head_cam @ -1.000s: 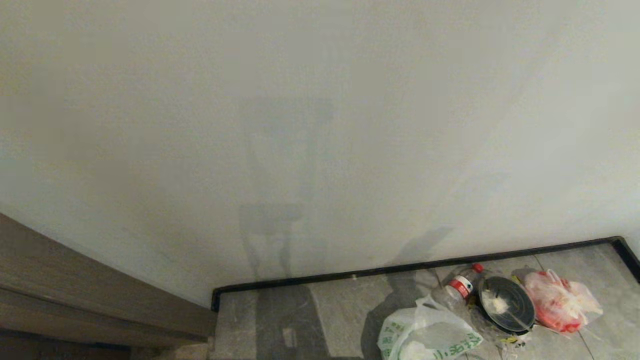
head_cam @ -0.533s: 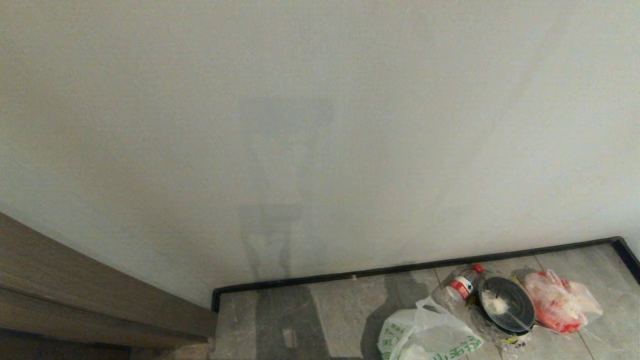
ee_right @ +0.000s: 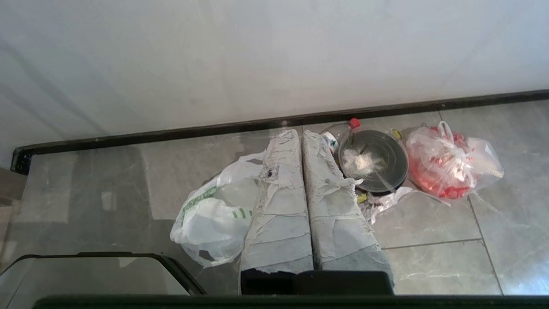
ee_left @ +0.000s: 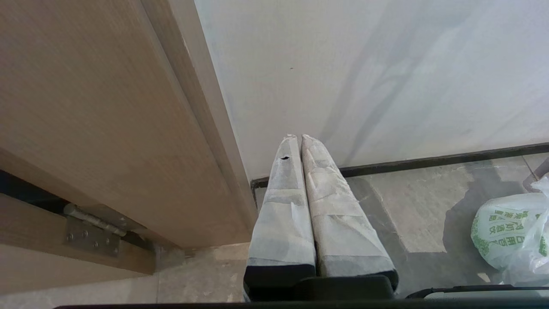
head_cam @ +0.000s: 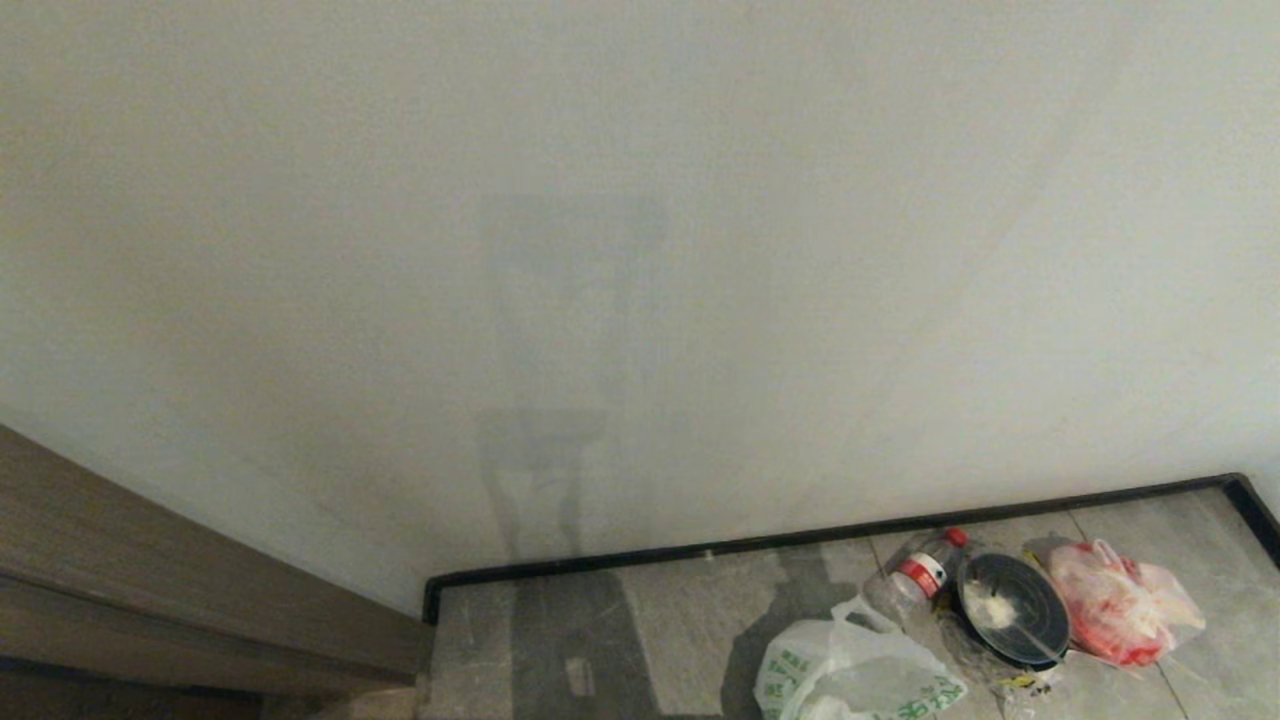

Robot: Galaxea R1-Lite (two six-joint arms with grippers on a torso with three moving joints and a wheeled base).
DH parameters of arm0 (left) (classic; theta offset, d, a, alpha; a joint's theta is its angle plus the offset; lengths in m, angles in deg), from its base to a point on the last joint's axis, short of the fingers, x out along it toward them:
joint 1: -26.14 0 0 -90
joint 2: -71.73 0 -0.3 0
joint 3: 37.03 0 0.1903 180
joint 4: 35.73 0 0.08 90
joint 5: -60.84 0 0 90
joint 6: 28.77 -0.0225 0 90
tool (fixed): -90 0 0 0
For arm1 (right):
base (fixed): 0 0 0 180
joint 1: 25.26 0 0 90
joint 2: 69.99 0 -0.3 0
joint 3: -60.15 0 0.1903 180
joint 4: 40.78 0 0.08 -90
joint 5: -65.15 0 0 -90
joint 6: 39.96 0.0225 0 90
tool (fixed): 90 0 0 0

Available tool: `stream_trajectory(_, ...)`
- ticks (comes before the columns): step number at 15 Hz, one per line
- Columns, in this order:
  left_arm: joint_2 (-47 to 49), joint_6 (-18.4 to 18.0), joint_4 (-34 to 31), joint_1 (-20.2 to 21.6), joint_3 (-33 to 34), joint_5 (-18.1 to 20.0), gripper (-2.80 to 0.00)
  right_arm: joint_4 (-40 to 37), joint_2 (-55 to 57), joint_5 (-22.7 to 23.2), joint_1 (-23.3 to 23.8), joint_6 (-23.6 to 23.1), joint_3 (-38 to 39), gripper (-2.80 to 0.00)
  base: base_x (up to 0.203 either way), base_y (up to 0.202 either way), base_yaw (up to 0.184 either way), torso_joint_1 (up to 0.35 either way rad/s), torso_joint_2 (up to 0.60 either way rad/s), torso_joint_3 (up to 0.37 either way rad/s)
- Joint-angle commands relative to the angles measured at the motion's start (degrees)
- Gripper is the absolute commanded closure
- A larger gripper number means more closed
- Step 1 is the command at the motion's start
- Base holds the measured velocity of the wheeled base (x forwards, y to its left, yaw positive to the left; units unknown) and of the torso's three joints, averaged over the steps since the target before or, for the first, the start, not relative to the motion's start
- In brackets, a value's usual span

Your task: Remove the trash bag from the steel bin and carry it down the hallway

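White plaster wall (head_cam: 640, 250) fills most of the head view, with a black baseboard (head_cam: 800, 540) and glossy grey marble-look floor tiles (head_cam: 680, 630) below. On the tiles lies the thin translucent white trash bag with green printed characters (head_cam: 860, 680). Beside it are a clear plastic bottle with a red cap (head_cam: 925, 570), a round black lidded container (head_cam: 1012, 610) and a pinkish-red plastic bag (head_cam: 1120, 600).

From the left wrist view, the left pincer (ee_left: 299, 138) has its wrapped fingers pressed together, empty, near a brown wooden door frame (ee_left: 107, 128).

From the right wrist view, the right pincer (ee_right: 299, 132) is also closed and empty, above the floor, with the trash bag lying just beside it.
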Motion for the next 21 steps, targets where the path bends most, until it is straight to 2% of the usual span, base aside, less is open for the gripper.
stream_trajectory(1, 0.0, 0.0, 0.0, 0.0, 0.0, 0.0, 0.00, -0.5, -0.2, 0.0, 0.0, -0.1, 0.2, 0.00, 0.000, 0.000, 0.000, 0.000, 0.00, 0.000)
stream_trajectory(9, 0.0, -0.3, 0.1, 0.0, 0.0, 0.0, 0.00, -0.2, -0.2, 0.0, 0.1, -0.1, 0.2, 0.00, 0.000, 0.000, 0.000, 0.001, 0.00, 0.019)
stream_trajectory(21, 0.0, 0.1, 0.1, 0.0, 0.0, 0.0, 0.00, -0.5, -0.2, 0.0, 0.1, 0.4, 0.2, 0.00, 0.000, 0.000, 0.000, 0.002, 0.00, 0.196)
